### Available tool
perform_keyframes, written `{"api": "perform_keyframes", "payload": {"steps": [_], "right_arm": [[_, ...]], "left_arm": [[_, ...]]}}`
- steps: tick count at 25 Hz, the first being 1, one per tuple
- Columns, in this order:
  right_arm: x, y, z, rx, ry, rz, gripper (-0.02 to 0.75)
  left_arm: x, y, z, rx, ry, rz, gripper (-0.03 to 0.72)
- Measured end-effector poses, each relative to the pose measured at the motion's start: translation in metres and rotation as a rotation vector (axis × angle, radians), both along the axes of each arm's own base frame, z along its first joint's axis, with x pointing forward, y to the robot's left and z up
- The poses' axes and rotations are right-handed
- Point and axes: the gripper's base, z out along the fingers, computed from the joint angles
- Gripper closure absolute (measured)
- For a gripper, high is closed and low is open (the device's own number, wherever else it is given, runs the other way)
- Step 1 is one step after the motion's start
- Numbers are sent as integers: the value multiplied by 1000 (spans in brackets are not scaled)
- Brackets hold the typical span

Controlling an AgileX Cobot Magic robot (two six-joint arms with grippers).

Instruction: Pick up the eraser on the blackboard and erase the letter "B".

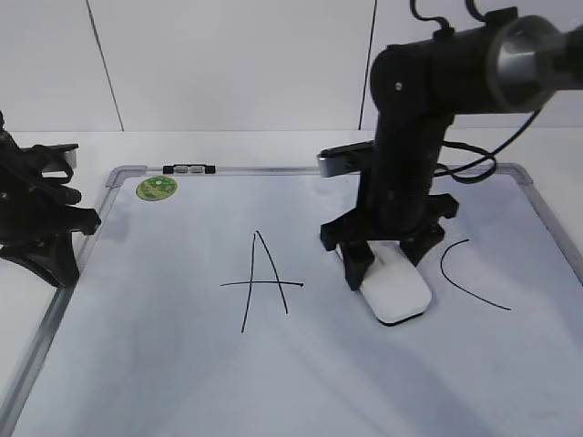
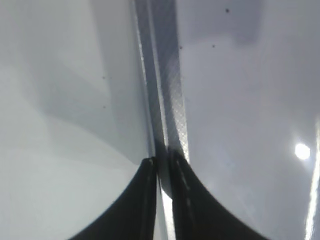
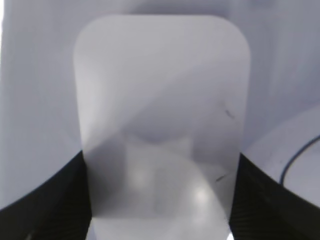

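Observation:
The white eraser (image 1: 396, 293) lies flat on the blackboard (image 1: 182, 364), between the black "A" (image 1: 262, 280) and "C" (image 1: 465, 273). My right gripper (image 1: 387, 261) stands over it, with one finger on each long side, shut on it. In the right wrist view the eraser (image 3: 160, 115) fills the frame between the two black fingers (image 3: 161, 155). No letter "B" shows; the spot between "A" and "C" is covered by the eraser and the arm. My left gripper (image 1: 55, 228) rests at the board's left edge, fingers shut (image 2: 161, 160) over the grey frame (image 2: 167, 100).
A round green sticker (image 1: 157, 188) and a small black-and-clear clip (image 1: 189, 168) sit at the board's top left. Part of the "C" stroke (image 3: 300, 155) shows at the right of the right wrist view. A white wall stands behind the table.

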Motion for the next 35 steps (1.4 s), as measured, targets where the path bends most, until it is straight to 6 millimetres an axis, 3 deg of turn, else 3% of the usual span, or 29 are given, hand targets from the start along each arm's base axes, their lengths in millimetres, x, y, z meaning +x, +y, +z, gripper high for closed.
{"api": "perform_keyframes", "payload": {"steps": [5, 15, 22, 35], "right_arm": [[1, 33, -1, 21, -2, 60, 189], [5, 32, -1, 7, 10, 42, 190], [17, 14, -5, 61, 39, -56, 190], [56, -53, -2, 97, -34, -263, 190]], "left_arm": [[0, 0, 0, 0, 1, 0, 636], [0, 0, 0, 1, 4, -1, 636], [0, 0, 0, 1, 4, -1, 636], [0, 0, 0, -1, 4, 0, 636]]}}
